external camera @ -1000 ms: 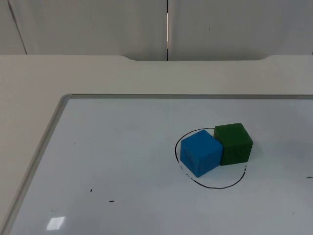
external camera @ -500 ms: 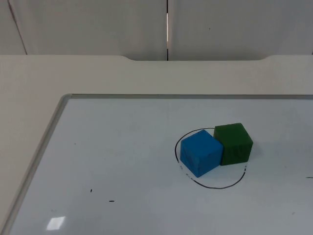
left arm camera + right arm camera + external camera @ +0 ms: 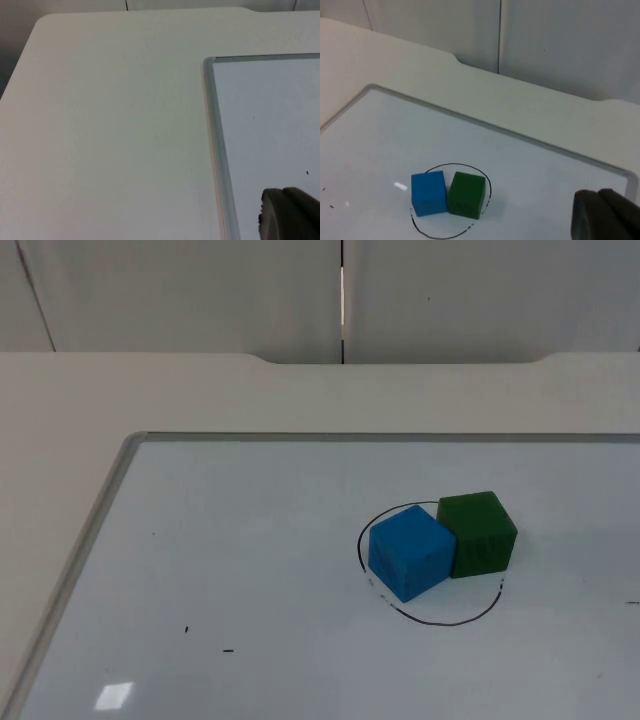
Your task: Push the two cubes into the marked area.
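Observation:
A blue cube (image 3: 410, 552) and a green cube (image 3: 478, 532) stand touching side by side on the whiteboard (image 3: 100, 510). The blue cube lies inside the hand-drawn black circle (image 3: 440, 621). The green cube sits over the circle's far right line. In the right wrist view, the blue cube (image 3: 428, 192) and green cube (image 3: 466, 194) show inside the circle (image 3: 451, 164), well away from my right gripper (image 3: 605, 217). My left gripper (image 3: 290, 217) hangs over the whiteboard's left frame (image 3: 215, 125), far from both cubes. My left arm waits while my right arm moves.
The whiteboard's metal frame (image 3: 495, 127) rises slightly above the white table (image 3: 200, 390). Small black pen marks (image 3: 186, 629) dot the board's near left. The grey partition wall (image 3: 200, 290) closes off the table's far side.

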You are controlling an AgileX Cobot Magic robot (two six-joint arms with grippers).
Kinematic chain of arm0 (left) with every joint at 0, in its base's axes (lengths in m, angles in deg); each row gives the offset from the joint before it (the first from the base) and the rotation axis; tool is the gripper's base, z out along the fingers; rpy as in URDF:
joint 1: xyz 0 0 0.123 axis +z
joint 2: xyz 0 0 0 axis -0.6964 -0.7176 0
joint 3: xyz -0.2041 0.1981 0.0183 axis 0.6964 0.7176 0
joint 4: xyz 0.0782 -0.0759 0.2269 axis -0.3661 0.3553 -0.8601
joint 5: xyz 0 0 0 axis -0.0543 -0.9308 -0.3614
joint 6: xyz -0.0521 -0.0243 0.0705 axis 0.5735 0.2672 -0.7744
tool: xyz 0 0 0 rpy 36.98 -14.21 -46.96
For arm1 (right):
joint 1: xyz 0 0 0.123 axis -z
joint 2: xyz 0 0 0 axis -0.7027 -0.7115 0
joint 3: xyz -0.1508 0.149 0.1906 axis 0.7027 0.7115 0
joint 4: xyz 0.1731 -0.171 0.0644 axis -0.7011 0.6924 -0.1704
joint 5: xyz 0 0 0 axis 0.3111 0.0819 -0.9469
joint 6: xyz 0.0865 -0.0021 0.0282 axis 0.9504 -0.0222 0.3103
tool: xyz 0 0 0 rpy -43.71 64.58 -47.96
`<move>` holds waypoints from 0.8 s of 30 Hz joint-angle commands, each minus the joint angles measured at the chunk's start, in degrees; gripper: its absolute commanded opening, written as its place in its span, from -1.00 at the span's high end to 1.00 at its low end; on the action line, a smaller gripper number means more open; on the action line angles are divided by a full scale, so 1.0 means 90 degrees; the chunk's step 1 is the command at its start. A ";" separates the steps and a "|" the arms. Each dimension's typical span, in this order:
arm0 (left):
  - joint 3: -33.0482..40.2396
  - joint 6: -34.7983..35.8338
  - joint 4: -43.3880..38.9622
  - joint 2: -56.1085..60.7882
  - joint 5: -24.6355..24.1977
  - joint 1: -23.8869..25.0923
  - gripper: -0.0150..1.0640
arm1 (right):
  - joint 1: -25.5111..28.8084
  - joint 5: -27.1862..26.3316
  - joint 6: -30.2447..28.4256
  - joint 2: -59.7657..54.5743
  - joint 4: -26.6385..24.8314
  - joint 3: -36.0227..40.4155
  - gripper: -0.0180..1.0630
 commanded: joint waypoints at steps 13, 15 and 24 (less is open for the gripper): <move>0.0027 0.0025 -0.0013 0.0020 0.0067 0.0019 0.98 | 0.0022 0.0695 -0.0033 0.1846 -0.0004 0.0935 0.96; 0.0027 0.0025 -0.0013 0.0020 0.0067 0.0019 0.98 | 0.0022 0.0893 -0.0033 0.1955 -0.0004 0.0935 0.96; 0.0027 0.0025 -0.0013 0.0020 0.0067 0.0019 0.98 | 0.0022 0.1803 0.0059 0.2783 -0.0049 0.0935 0.96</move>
